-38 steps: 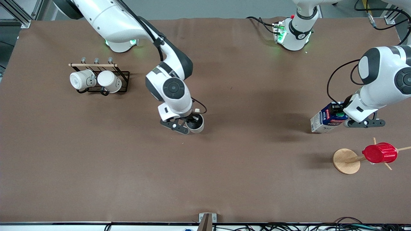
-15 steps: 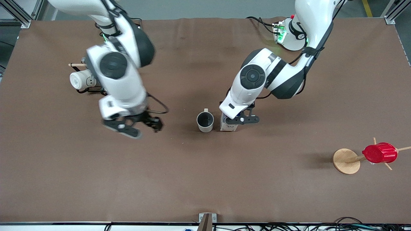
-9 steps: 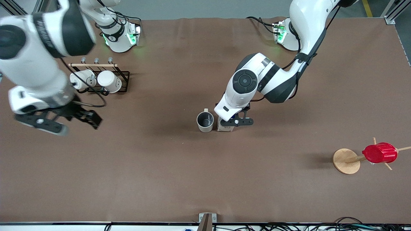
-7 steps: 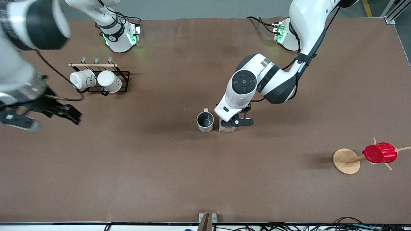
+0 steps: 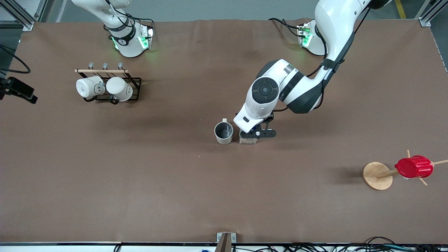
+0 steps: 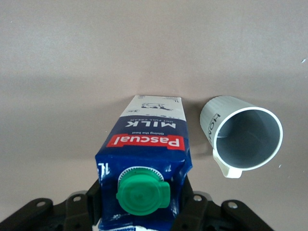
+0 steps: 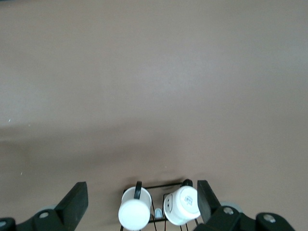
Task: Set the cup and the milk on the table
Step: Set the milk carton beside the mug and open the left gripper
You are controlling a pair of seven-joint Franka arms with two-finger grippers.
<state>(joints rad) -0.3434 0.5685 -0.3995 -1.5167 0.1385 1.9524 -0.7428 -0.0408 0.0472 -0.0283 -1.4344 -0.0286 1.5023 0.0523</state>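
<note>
Brown table [image 5: 140,182] at frame centre: left gripper [image 5: 257,133] clamps the milk [image 5: 247,139] standing beside the cup [image 5: 223,132]; release straight upward; right gripper [image 7: 139,202], spread empty, waits at the left edge.

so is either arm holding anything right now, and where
The left gripper holds the milk by its upper sides near the cap. The right gripper is open and empty.
</note>
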